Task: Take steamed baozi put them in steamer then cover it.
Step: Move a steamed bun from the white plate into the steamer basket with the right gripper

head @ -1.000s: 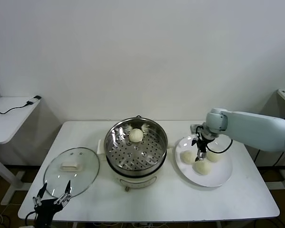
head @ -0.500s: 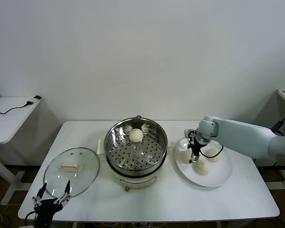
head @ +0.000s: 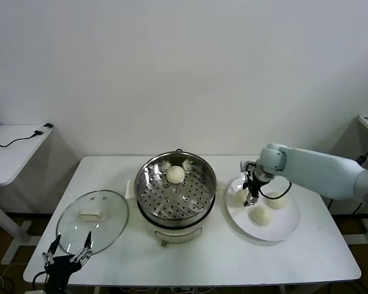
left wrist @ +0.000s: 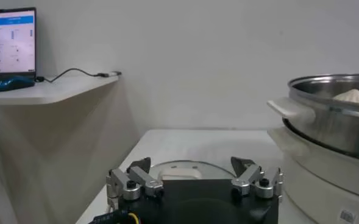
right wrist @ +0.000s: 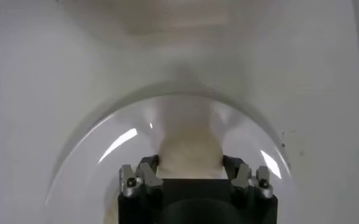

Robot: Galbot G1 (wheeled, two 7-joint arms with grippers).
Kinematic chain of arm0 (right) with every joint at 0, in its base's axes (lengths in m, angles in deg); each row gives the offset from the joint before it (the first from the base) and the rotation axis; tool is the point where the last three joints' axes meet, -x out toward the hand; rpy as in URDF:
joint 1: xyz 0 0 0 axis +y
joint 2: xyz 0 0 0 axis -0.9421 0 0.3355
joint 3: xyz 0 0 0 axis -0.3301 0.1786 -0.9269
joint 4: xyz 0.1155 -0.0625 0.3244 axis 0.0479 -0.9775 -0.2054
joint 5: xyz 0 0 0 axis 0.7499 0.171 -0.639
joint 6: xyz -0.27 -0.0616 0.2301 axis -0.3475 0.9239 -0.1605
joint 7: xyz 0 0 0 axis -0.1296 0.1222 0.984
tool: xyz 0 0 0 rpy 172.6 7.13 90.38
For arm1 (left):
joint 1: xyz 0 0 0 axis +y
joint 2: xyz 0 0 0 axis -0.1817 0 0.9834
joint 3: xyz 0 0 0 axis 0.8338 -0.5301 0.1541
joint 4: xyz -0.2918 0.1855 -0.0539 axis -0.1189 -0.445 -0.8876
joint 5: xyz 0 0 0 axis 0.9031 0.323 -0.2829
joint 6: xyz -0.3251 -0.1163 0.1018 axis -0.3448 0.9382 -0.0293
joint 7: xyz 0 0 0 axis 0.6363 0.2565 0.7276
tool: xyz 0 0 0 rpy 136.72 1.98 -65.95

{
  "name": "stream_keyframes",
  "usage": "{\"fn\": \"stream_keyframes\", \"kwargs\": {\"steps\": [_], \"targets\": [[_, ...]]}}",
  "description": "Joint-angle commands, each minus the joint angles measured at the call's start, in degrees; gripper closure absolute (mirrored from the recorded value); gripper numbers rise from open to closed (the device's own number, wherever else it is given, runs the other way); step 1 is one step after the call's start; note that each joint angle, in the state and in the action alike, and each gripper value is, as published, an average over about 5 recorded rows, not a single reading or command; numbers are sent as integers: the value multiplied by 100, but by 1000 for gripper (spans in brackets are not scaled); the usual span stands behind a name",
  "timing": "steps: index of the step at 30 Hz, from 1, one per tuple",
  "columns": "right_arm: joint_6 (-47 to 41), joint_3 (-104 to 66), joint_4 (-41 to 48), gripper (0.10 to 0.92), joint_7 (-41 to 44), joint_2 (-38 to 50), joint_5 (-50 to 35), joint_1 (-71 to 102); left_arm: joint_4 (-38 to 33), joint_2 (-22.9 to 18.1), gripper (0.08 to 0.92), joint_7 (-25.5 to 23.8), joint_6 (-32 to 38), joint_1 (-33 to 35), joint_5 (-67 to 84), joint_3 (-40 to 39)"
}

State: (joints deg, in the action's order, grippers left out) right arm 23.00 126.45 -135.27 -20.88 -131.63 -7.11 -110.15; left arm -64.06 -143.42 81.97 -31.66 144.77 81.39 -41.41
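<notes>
- White table (head: 202, 251) against a plain wall.
- Right gripper (head: 251, 197) clenched on a baozi (right wrist: 189, 149) over the plate (head: 282, 229).
- Left gripper (head: 67, 257) spread wide near the cover (head: 92, 220).
- One bun (head: 175, 174) sits in the steamer (head: 199, 211).

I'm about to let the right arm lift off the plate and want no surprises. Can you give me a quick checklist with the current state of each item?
1. Right gripper around a bun: ok; its fingers sit on either side of the baozi on the plate.
2. Grip firm enough to lift: cannot tell.
3. Neighbouring buns clear of the fingers: cannot tell; two others lie close by.
4. Steamer uncovered with free room on its tray: ok; it holds one bun.
5. Cover out of the path: ok; it lies on the table left of the steamer.
6. Left gripper parked near the cover, open: ok.
</notes>
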Motion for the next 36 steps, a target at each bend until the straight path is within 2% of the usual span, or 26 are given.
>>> {"fn": "stream_keyframes", "kwargs": {"steps": [1, 7, 11, 16, 24, 36], "targets": [[79, 1355, -942, 321, 460, -59, -1494, -2842, -52, 10, 177, -8, -61, -9, -2, -10], [-875, 1103, -2120, 321, -343, -664, -3190, -3785, -91, 30, 177, -14, -124, -53, 0, -50], [-1247, 506, -2489, 321, -840, -1247, -3837, -3540, -129, 49, 177, -20, -145, -63, -1, -81], [-1356, 245, -2231, 321, -1209, -2130, -3763, -2843, -165, 52, 177, -20, -156, -46, 2, -80], [-1483, 209, -1093, 321, -1625, -3166, -3160, -1611, -166, 29, 177, -13, -130, 10, 27, -53], [-1581, 196, -247, 321, -1811, -3499, -2559, -567, -152, -53, 177, 16, -78, 68, 54, -12]]}}
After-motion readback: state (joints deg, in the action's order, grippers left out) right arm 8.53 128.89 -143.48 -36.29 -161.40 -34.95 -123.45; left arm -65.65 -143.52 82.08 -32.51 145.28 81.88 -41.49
